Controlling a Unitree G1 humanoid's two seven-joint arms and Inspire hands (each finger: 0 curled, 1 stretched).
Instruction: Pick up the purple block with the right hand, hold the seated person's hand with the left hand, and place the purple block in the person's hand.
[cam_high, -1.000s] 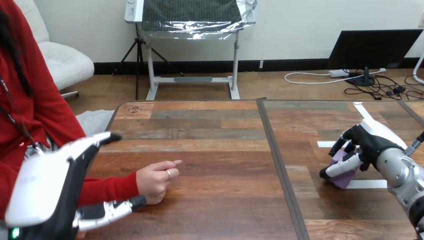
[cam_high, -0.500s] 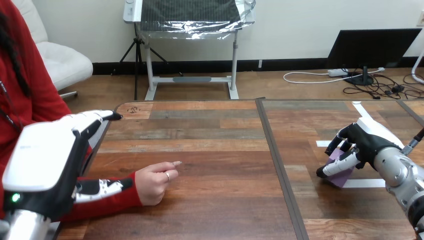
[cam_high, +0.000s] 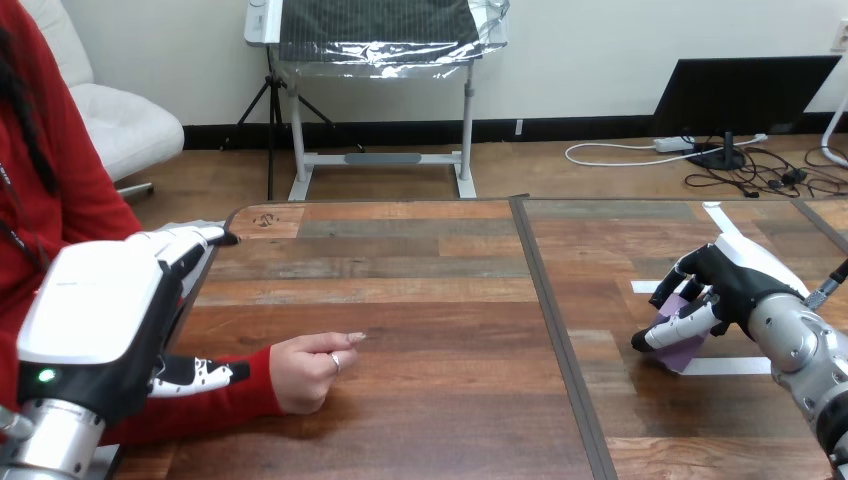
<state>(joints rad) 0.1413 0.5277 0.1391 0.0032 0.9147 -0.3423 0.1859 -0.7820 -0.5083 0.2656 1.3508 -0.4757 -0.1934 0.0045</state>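
Head view, starting at the left: my robot's left hand is up in front of the camera, its white back turned to me. Its fingers are straight and spread, pointing away toward the far left corner of the brown wooden desk. Its thumb sticks out low, in front of the person's red sleeve. I cannot tell if the thumb touches the sleeve. Nothing is held in this hand.

Next comes the person's hand. It rests on the desk just past the end of the red sleeve. It is loosely closed, with one finger pointing to the right. The left hand is beside the sleeve and is not on the person's hand.

A dark strip runs down the desk, a bit right of the middle.

Far over on the right side is my right hand. Its fingers and thumb are curled round the small purple block and pinch it. The purple block is down low at the desk, right beside a strip of white tape. I cannot tell if it is touching the wood or is just above it. It is well apart from the person's hand.
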